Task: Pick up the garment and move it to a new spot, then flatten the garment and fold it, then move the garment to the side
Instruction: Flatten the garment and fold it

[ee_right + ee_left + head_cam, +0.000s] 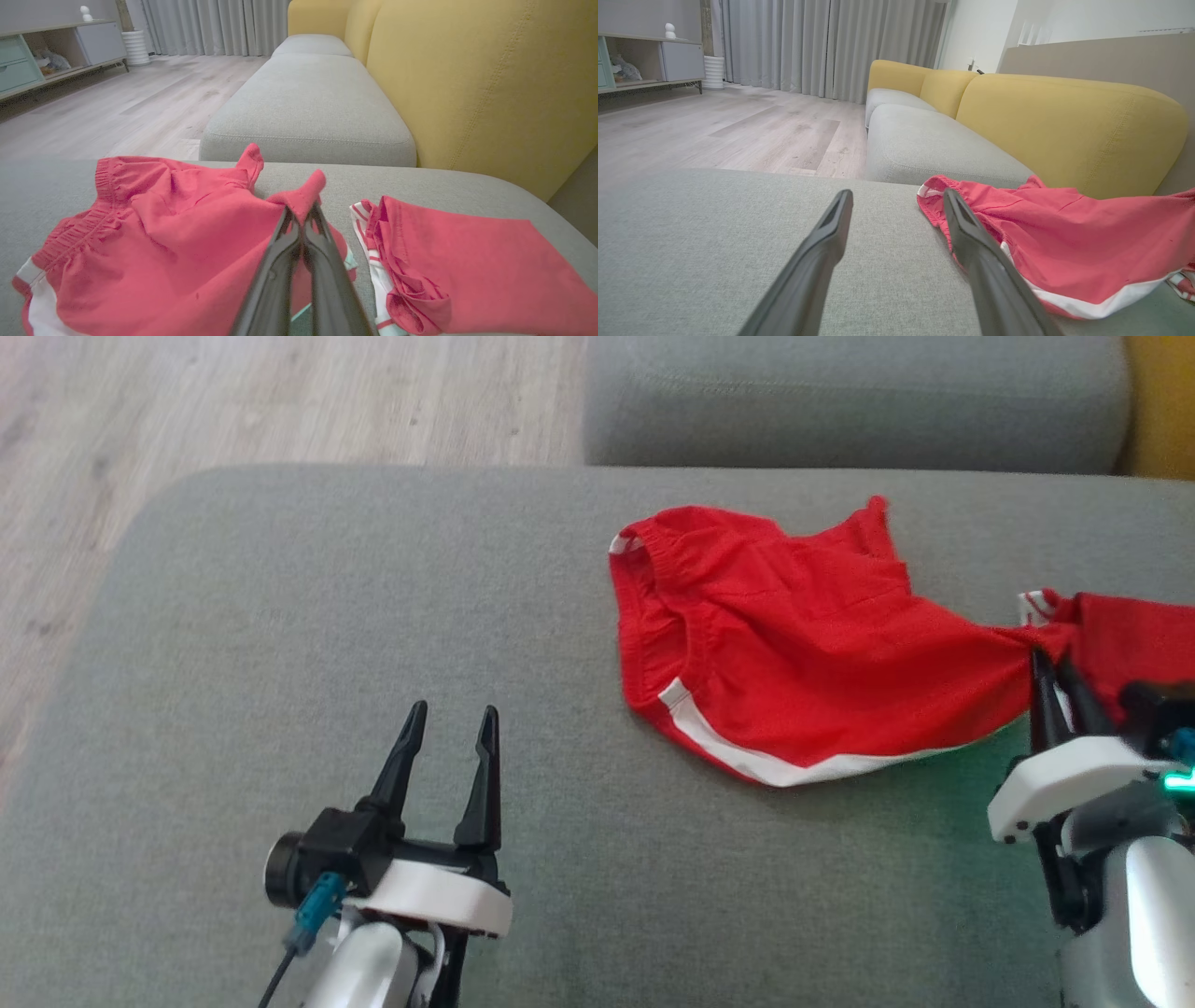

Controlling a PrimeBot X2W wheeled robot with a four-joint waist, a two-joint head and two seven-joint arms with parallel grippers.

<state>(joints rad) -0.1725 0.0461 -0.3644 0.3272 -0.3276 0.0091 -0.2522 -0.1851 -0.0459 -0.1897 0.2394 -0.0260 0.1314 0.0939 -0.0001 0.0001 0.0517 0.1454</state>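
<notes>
Your right claw [302,215] is clamped fully together on a bunched tuck of the shorts [803,644], at their right-hand end, so the cloth gathers to a point at the fingertips and fans out from there. The shorts lie crumpled on the right half of the seat [327,616], nearer its far edge, with the waistband toward the left. Just right of the pinch, by the seat's right edge, lies a second red garment [467,252], folded; you cannot tell whether it touches the shorts. Your left claw [452,714] stands wide open and empty over the seat's near left part, well apart from the shorts. Expect light, limp, thin cloth. It will sag and trail from one pinch, so a second hold at the waistband would likely spread it.
</notes>
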